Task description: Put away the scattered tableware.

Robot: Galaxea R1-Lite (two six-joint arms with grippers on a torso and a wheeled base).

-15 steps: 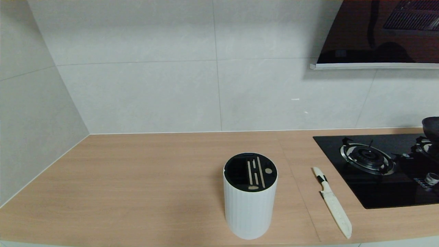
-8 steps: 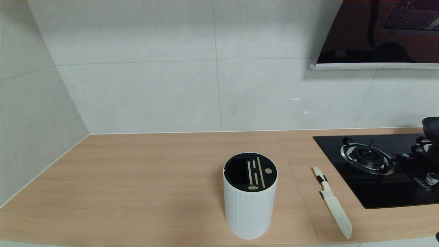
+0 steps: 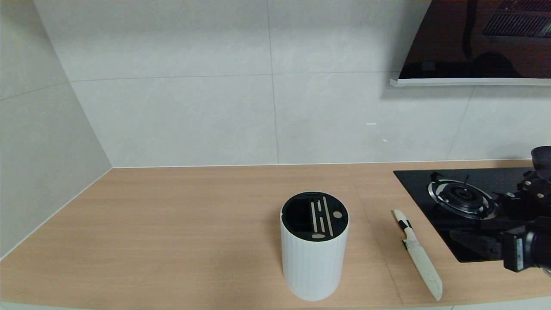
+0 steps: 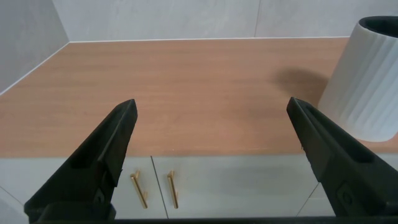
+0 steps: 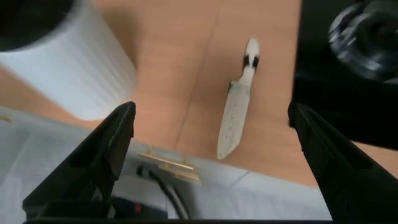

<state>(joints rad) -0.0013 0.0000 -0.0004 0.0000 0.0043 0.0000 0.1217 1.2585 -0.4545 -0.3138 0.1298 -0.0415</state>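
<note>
A wooden counter (image 3: 193, 224) meets a tiled wall (image 3: 193, 107), with a black gas hob (image 3: 415, 185) at its right end beneath a dark hood (image 3: 473, 43).

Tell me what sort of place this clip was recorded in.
Most likely a home kitchen: a gas hob is set into a wooden countertop, a range hood hangs above it on the tiled wall, and a knife lies beside a white slotted holder.

Home kitchen — wooden countertop (image 3: 193, 215), gas hob (image 3: 465, 206), range hood (image 3: 473, 43), grey wall tiles (image 3: 215, 86), cupboard handles (image 4: 155, 190) below.
</note>
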